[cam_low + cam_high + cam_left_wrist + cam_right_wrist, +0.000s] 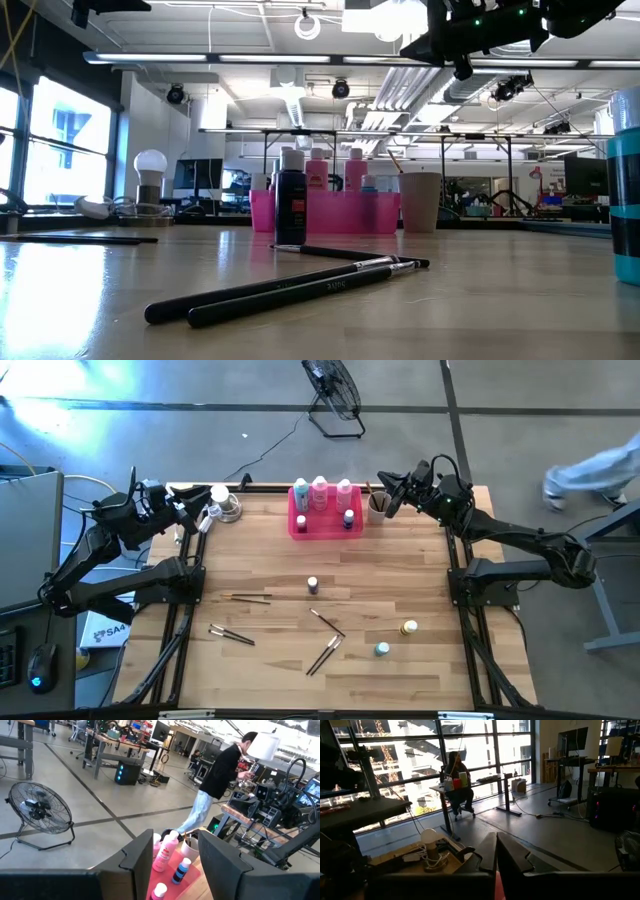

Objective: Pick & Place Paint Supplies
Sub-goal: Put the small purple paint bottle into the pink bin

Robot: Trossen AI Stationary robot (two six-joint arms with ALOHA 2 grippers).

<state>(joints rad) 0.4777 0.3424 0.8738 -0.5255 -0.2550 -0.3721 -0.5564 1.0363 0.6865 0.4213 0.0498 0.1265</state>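
Three tall white-capped bottles (320,494) are standing upright in the bright pink tray (300,526) at the far middle of the tabletop (280,560), and a small blue bottle (348,518) is sitting in the tray's near right corner. Just beside the tray on its right, a pale cup (377,506) is holding the dark ends of a few brushes.

Out on the open wood, a small dark bottle with a white cap (313,586) is standing alone near the middle. To its left two thin paintbrushes are lying flat, and another (231,635) two are lying nearer the front left. Right of centre, one brush (327,622) is lying at a slant, with a pair of brushes (323,655) lying side by side just in front of it. A tiny yellow bottle (409,628) and a tiny teal bottle (382,650) are standing near each other toward the front right.

The right gripper (388,493) is hanging high above the far right of the tabletop, its fingers (512,857) pressed together with nothing between them. The left gripper (200,510) is waiting at the far left corner beside a round lamp (226,506), its fingers (137,857) standing apart and empty.

Beyond the tabletop a floor fan (335,395) is standing, and a person (215,780) is walking past.
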